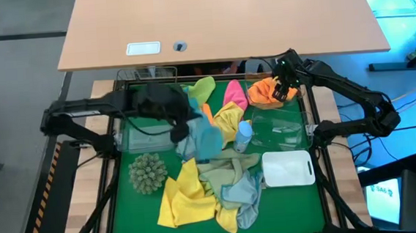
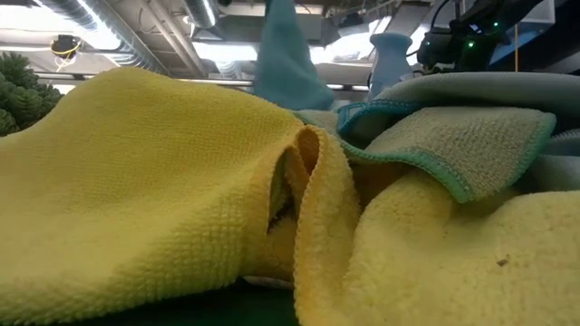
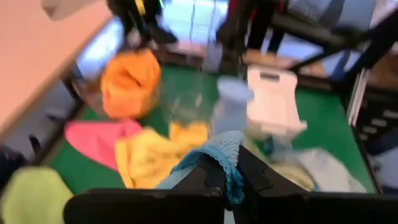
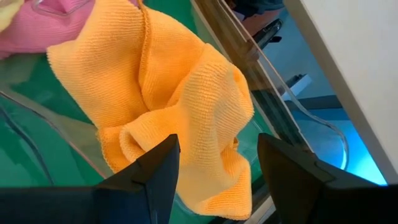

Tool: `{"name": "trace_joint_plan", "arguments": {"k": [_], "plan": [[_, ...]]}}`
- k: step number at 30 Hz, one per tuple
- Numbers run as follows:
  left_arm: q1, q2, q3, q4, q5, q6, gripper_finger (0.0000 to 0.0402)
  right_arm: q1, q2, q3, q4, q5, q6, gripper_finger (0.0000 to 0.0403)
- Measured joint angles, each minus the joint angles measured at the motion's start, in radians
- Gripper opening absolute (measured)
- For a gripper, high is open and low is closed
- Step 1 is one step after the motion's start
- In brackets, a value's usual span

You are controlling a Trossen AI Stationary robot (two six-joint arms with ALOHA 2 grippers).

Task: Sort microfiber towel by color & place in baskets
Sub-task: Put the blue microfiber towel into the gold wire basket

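My left gripper (image 1: 185, 127) is over the middle of the green mat, shut on a light blue microfiber towel (image 1: 207, 140); that towel (image 2: 285, 56) hangs high in the low view. My right gripper (image 4: 214, 163) stands open at the far right, above an orange towel (image 4: 180, 106) lying in a clear basket (image 1: 272, 106), without touching it. Light green (image 1: 203, 87), pink (image 1: 233, 93) and yellow (image 1: 229, 119) towels lie at the far side. Near the front is a pile of yellow (image 1: 186, 197), pale green and blue towels. My left gripper pinches the blue towel's hemmed edge (image 3: 228, 151) between its two fingers. The fingers come from the table's left, slanting downward. The towel (image 1: 209, 147) hangs below the fingers. The pile in front hides its lower end, so whether it hangs clear cannot be told.
A white basket (image 1: 289, 168) stands at the near right and another clear basket (image 1: 142, 138) at the left under my left arm. A spiky grey-green ball (image 1: 147, 172) lies near left, and a small light-blue bottle (image 1: 244, 133) stands mid-mat. A wooden table (image 1: 223, 20) lies beyond.
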Motion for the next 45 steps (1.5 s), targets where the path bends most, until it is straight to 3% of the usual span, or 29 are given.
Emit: {"name": "trace_joint_plan", "arguments": {"k": [11, 22, 35, 45], "plan": [[0.144, -0.047, 0.25, -0.061, -0.025, 0.114, 0.0, 0.0, 0.0, 0.0, 0.0, -0.004, 0.0, 0.0216], [0.386, -0.071, 0.438, -0.232, -0.085, 0.162, 0.0, 0.0, 0.0, 0.0, 0.001, -0.017, 0.0, 0.0216], [0.675, -0.065, 0.411, -0.473, -0.166, 0.21, 0.0, 0.0, 0.0, 0.0, 0.001, -0.018, 0.0, 0.0216], [0.77, -0.063, 0.083, -0.477, -0.141, 0.209, 0.0, 0.0, 0.0, 0.0, 0.001, -0.018, 0.0, 0.0216]]}}
